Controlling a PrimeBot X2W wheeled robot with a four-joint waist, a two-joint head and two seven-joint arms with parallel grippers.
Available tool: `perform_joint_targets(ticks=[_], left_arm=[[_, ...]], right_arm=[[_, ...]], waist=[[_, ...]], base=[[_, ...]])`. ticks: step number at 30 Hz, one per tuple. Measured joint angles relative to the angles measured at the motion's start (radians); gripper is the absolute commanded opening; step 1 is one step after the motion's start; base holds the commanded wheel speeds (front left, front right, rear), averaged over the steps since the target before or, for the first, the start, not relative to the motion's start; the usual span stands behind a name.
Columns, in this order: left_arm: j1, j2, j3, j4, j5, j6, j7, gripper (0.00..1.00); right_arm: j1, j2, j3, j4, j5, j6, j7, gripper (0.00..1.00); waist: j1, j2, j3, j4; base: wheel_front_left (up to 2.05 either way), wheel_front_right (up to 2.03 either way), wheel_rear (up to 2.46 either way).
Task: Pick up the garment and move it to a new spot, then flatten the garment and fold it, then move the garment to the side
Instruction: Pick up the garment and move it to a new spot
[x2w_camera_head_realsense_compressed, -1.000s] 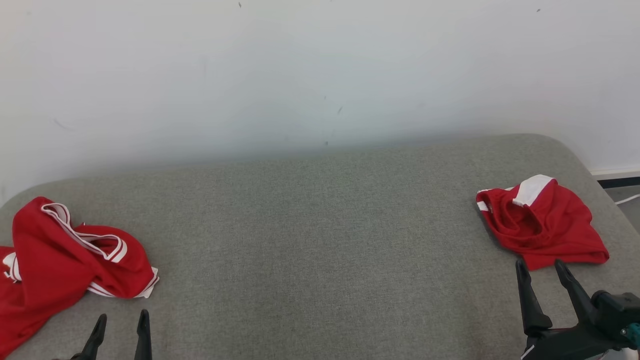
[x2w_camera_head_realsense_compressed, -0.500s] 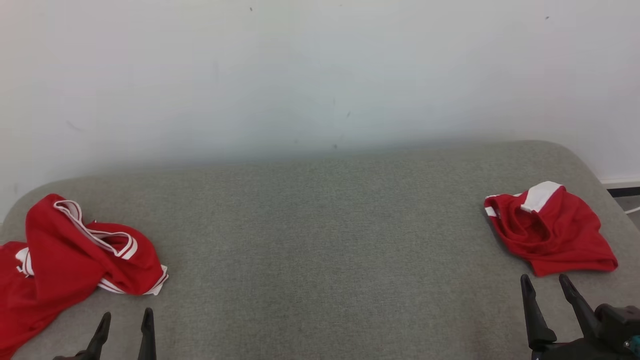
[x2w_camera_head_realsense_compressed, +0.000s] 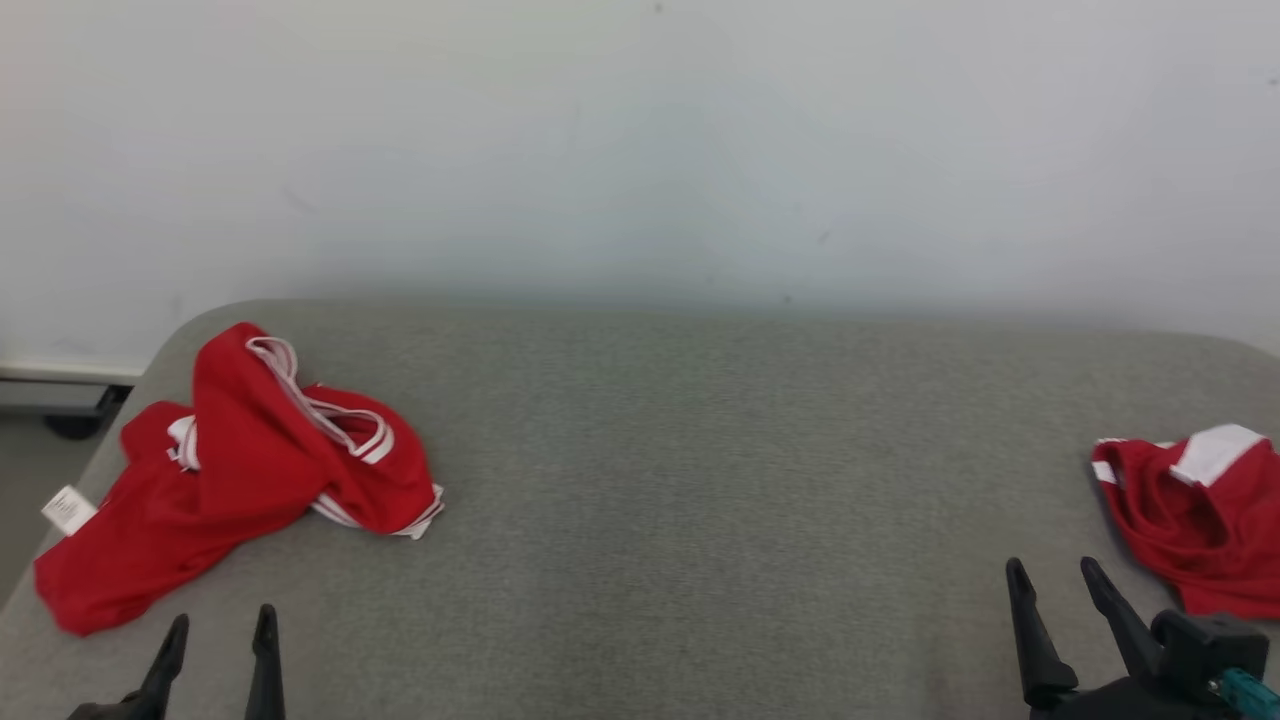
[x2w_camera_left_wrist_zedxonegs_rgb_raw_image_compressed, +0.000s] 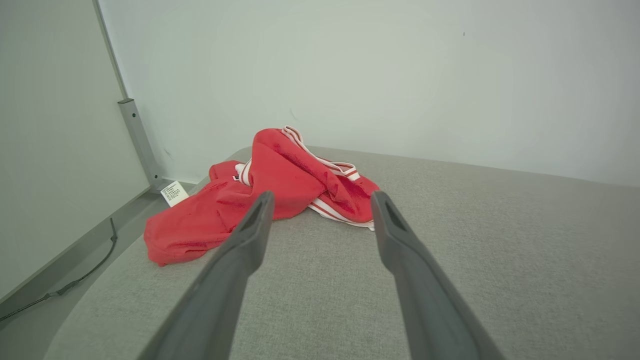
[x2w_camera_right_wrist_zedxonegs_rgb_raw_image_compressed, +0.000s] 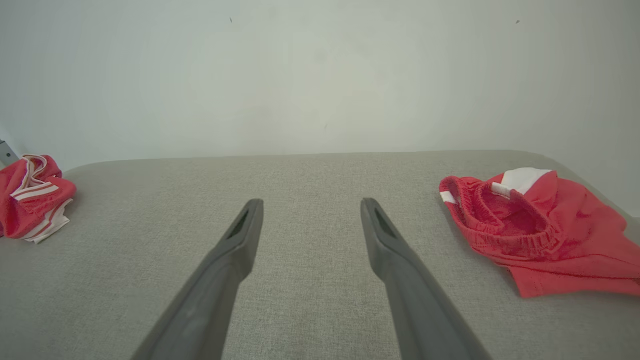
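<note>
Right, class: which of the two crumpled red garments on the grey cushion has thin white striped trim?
The crumpled red garment on the robot's left, ahead of the left pincer. The right-hand red shorts show a broad white panel instead.

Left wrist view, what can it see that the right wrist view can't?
Left wrist extras: a white tag and a floor cable. Right wrist extras: the red shorts with a white patch. Shared: the crumpled red striped shirt, the grey cushion and the white wall.
</note>
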Motion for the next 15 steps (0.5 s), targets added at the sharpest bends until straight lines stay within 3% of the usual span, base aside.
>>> perform_joint_targets(ticks=[15], left_arm=[[0.021,-0.007,0.058,-0.048,0.022,0.0,0.016,1.0]], right_arm=[[-0.083,0.027,0.053,0.036,0.0,0.019,0.017,1.0]], waist=[[0.0,0.0,0.001,0.2]], base=[[0.0,0.0,0.0]])
